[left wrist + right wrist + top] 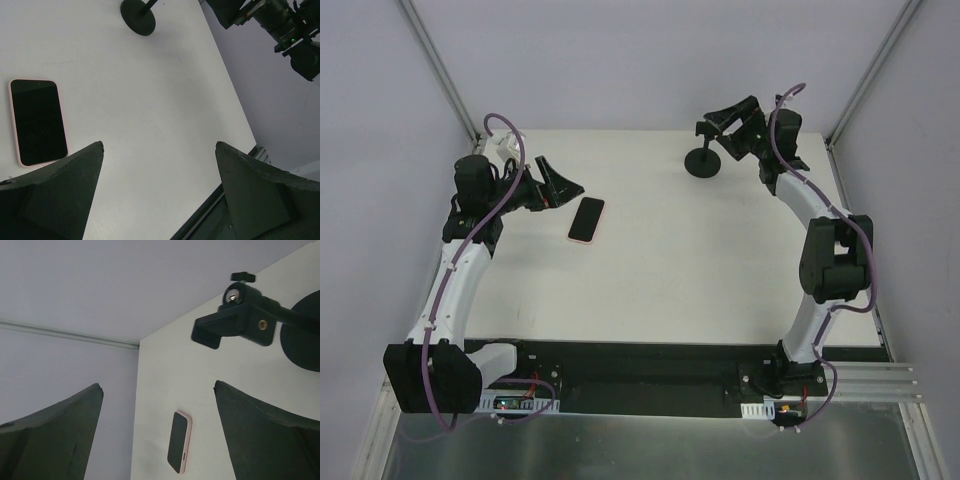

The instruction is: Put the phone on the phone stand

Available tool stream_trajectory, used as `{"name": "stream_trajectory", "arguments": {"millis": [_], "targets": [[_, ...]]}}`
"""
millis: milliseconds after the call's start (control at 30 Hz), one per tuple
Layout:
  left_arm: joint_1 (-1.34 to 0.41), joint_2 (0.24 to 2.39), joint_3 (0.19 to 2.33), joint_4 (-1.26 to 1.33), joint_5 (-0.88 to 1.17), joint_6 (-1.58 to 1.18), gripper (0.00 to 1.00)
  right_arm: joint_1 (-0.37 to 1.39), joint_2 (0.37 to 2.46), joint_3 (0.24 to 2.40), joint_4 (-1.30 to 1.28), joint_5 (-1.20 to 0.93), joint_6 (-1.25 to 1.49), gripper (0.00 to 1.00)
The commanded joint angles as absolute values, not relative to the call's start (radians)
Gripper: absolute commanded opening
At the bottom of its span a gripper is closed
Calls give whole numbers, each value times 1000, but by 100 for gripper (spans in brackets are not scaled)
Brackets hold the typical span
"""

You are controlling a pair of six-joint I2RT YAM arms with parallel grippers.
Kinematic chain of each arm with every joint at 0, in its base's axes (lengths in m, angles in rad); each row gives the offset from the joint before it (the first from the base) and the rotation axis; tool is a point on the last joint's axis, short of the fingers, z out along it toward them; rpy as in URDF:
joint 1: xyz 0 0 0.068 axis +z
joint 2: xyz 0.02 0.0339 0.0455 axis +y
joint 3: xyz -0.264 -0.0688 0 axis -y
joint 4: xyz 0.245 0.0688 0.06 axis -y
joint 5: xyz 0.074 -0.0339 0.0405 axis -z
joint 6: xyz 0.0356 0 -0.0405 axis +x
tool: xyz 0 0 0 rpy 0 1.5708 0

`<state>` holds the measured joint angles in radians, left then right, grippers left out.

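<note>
above white table (670, 270), left pincer (159, 144) and right pincer (158, 385) gape empty.

The pink-edged phone (587, 220) lies flat, well apart from the upright black phone stand (704, 160).

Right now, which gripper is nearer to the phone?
Left. The left gripper hangs open high above the table, clear of the phone, not touching; the right gripper is far off, by the phone stand.

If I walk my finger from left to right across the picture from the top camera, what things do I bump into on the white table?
left gripper with its jaws open → phone → phone stand
</note>
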<state>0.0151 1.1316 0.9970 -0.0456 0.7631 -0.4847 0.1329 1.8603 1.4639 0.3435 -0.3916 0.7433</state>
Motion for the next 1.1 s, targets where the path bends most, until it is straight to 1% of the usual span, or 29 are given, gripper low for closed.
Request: {"name": "stream_trajectory", "arguments": {"millis": [0,200,433,533,567,700,767,967,1067], "targets": [[32,1134,1009,21,830,-525,92,75,1885,1505,397,-393,799,96],[60,1158,997,54,857,-563,91,51,2000,1618,335,-437,837,96],[61,1157,992,61,868,-572,91,61,2059,1641,341,-425,876,98],[61,1158,992,61,873,-575,91,66,2071,1652,348,-428,884,91],[61,1158,991,64,873,-577,91,69,2074,1651,357,-426,885,87],[61,1158,991,64,874,-580,91,72,2091,1652,371,-426,903,75],[61,1158,988,67,877,-583,91,71,2091,1652,373,-422,916,73],[61,1157,988,69,877,-583,91,74,2105,1654,393,-417,925,72],[61,1161,985,71,877,-583,91,74,2120,1661,406,-422,940,69]]}}
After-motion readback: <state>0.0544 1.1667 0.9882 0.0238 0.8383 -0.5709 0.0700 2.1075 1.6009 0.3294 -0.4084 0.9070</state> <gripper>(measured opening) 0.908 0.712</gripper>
